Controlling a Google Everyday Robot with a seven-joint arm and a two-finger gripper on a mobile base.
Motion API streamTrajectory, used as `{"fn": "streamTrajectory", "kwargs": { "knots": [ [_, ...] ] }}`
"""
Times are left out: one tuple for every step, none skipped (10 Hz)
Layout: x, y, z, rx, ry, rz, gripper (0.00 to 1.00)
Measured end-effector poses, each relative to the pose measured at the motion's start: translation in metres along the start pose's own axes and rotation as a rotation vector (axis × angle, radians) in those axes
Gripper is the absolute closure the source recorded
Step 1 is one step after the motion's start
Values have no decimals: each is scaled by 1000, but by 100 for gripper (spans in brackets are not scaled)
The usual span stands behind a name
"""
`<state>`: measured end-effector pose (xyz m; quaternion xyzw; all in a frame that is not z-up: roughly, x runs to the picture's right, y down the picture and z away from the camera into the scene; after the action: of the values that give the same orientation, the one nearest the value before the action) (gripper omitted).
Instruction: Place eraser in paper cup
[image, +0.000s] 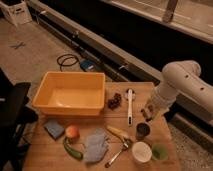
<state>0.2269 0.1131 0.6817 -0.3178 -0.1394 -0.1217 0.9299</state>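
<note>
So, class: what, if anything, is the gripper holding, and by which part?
It cannot be told. The gripper hangs over the table, just above the dark metal cup.

Seemingly plastic end effector (148, 114) over matt wooden table (143, 97).

eraser (147, 113): small tan block, at the gripper (149, 115) tip, 12 o'clock of the cup, well apart | paper cup (141, 151): wide, white, cream inside, upright, mouth up, table (45, 155) 5 o'clock corner
</note>
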Motion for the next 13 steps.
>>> {"fn": "streamTrajectory", "kwargs": {
  "knots": [
    [0,0,0,1,0,0,100],
    [1,0,0,1,0,1,100],
    [1,0,0,1,0,2,100],
    [1,0,-1,1,0,2,100],
    [1,0,0,1,0,2,100],
    [0,0,0,1,0,0,100],
    [-1,0,1,-2,2,-8,100],
    [-8,2,2,-4,4,-36,100],
    [-18,8,3,-3,9,-64,100],
    [-27,18,4,-4,21,-85,100],
    [-36,29,3,-2,33,-105,100],
    [-41,37,2,1,40,-116,100],
    [-44,41,1,3,44,-129,100]
  ]
}}
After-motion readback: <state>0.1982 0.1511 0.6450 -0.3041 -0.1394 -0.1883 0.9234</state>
